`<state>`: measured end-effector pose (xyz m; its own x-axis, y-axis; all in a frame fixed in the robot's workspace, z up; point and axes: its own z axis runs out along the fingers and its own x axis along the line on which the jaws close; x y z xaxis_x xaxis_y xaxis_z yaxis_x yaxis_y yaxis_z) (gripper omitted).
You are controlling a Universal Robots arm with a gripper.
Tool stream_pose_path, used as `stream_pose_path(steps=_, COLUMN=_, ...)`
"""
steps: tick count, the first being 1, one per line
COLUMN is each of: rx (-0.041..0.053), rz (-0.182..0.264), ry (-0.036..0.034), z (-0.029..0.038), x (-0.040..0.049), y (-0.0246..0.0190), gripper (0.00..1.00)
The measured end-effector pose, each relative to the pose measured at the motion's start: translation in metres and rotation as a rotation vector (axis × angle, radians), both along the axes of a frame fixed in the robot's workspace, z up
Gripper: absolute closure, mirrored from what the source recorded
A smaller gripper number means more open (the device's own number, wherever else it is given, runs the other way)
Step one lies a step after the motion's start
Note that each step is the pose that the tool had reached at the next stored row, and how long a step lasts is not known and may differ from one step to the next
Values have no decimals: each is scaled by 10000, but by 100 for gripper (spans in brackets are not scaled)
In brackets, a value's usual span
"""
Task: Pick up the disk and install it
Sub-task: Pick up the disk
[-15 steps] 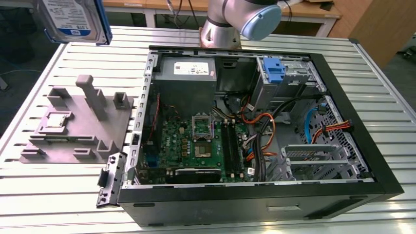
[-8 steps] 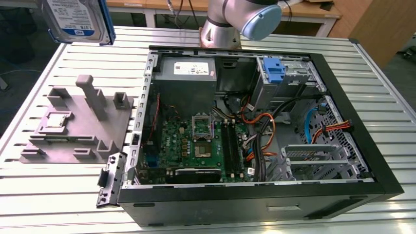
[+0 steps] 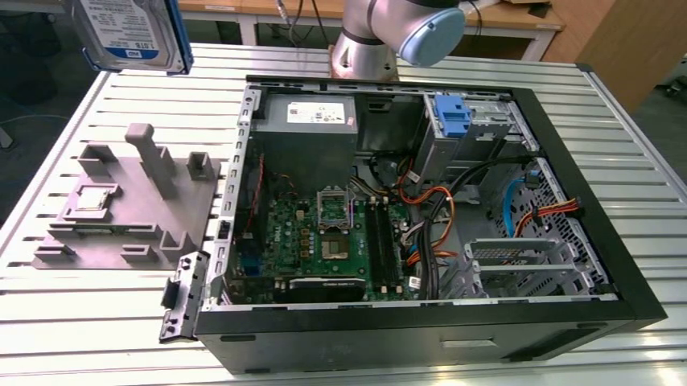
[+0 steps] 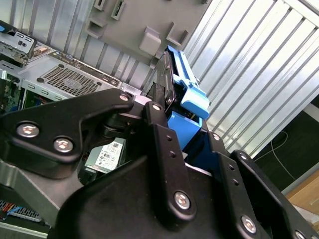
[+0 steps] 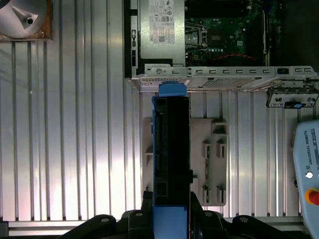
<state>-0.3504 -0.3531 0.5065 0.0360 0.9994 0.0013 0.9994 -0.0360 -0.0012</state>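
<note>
Holding disk [image 5: 172, 144] edge-on, gripper [image 5: 172, 206] clamped (label [image 3: 124, 32] facing exterior view)

You have a slatted metal table [image 3: 96, 330]. Directly on it, in the exterior view:
- open PC case [image 3: 408, 334], ctr to right
- grey fixture plate [image 3: 145, 205], left-ctr, just beside the case
- arm base [image 3: 363, 58], top ctr

Bright, even light, with glare streaking the ribbed table [image 5: 75, 164].

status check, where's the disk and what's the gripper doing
Gripper shut on the disk. Disk held aloft over the grey fixture, outside the open computer case. Nothing else touching it.
</note>
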Motion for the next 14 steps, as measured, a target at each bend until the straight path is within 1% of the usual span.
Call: stream_pose_path(steps=14, rx=0, rz=1, ry=0, z=0, x=3, y=0, gripper=63)
